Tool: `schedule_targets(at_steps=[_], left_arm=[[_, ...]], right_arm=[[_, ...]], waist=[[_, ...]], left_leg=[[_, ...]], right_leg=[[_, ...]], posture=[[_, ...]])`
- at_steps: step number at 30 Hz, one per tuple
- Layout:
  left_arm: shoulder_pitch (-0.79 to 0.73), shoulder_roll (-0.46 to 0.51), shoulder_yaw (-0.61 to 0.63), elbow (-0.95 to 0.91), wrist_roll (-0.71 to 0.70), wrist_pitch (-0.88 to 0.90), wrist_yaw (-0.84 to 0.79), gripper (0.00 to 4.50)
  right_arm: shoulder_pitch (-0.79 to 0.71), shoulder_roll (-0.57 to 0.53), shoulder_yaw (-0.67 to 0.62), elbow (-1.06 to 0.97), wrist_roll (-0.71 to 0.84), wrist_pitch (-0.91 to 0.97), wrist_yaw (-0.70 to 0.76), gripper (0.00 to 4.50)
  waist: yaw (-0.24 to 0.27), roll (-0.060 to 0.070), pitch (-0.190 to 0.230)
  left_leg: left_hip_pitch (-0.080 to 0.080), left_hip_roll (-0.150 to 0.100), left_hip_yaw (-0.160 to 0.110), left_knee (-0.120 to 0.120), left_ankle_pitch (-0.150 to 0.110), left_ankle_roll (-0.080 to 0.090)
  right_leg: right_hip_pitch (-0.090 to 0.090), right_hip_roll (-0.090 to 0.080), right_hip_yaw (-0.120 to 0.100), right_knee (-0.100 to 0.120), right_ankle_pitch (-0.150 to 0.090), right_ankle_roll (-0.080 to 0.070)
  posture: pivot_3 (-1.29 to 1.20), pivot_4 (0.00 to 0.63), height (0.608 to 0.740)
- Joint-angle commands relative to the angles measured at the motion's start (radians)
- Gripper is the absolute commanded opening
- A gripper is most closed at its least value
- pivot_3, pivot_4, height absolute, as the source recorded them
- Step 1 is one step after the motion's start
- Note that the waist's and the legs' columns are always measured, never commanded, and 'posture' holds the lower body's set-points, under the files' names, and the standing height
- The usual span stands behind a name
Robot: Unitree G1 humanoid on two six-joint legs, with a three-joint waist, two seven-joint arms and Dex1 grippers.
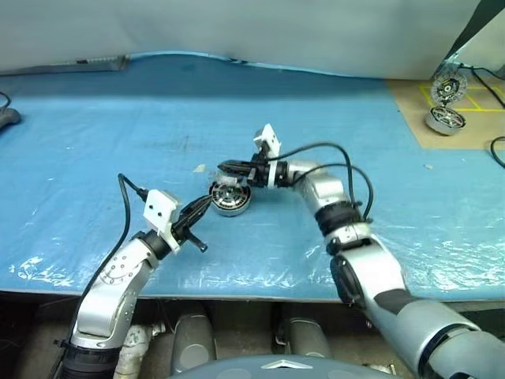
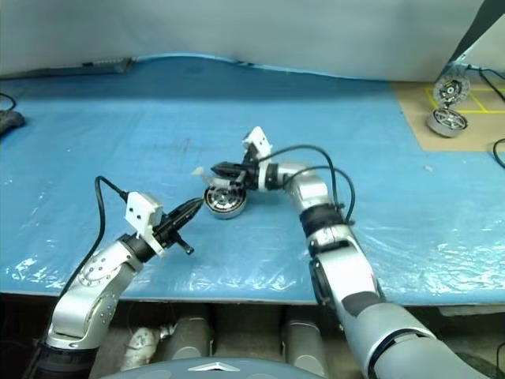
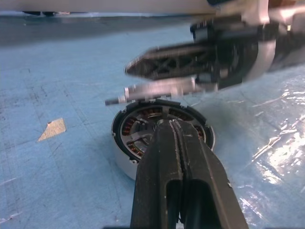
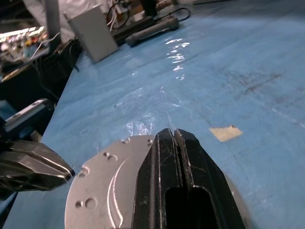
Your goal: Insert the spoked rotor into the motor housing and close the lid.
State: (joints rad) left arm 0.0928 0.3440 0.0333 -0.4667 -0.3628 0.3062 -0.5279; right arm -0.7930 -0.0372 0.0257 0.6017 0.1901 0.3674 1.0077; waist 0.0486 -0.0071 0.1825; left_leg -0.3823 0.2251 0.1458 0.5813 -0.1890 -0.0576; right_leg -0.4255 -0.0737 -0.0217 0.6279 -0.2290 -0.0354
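Right gripper (image 1: 223, 167), fingers together, holds the lid (image 4: 109, 186) raised above the housing (image 1: 231, 200). Left gripper (image 1: 207, 202), also closed, sits at the housing's eight o'clock.

A big table (image 1: 95, 118) is covered with a shiny blue plastic sheet (image 1: 442, 237); the sheet has wrinkles near the front edge; the motor housing (image 1: 231, 199) sits on the blue sheet near the middle; a small tan scrap (image 3: 51, 129) lies on the sheet near the housing; a piece of tan cardboard (image 1: 418, 118) lies at the far right corner; another motor unit (image 1: 445, 120) sits on the cardboard; a dark thing (image 1: 8, 118) lies at the far left edge.
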Motion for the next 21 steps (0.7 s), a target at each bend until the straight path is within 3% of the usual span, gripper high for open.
schedule_targets(at_steps=[1, 10, 21], left_arm=[[0.033, 0.011, 0.039, -0.073, -0.035, 0.003, 0.009, 0.03], [0.008, 0.008, 0.039, -0.021, -0.028, 0.012, 0.031, 0.03], [0.051, 0.003, -0.001, -0.128, -0.013, 0.033, 0.079, 0.03]], right_arm=[[0.068, 0.030, 0.005, -0.159, 0.030, 0.040, -0.093, 0.00], [0.157, 0.079, 0.025, -0.257, 0.059, 0.076, -0.197, 0.00], [0.221, 0.079, 0.092, -0.327, 0.074, 0.082, -0.210, 0.00]], waist=[[-0.001, 0.000, 0.000], [-0.004, 0.000, 0.000], [-0.005, 0.000, 0.000]], left_leg=[[0.000, 0.000, 0.000, 0.000, 0.000, 0.000], [0.007, -0.001, 0.002, 0.000, -0.002, -0.004], [0.006, -0.001, 0.002, -0.002, -0.002, -0.004]], right_leg=[[0.000, 0.000, 0.000, 0.000, 0.000, 0.000], [0.005, 0.000, 0.003, 0.000, 0.000, 0.000], [0.005, 0.000, 0.003, -0.003, 0.000, 0.001]], posture=[[0.00, 0.150, 0.740], [0.00, 0.150, 0.740], [0.00, 0.150, 0.740]])
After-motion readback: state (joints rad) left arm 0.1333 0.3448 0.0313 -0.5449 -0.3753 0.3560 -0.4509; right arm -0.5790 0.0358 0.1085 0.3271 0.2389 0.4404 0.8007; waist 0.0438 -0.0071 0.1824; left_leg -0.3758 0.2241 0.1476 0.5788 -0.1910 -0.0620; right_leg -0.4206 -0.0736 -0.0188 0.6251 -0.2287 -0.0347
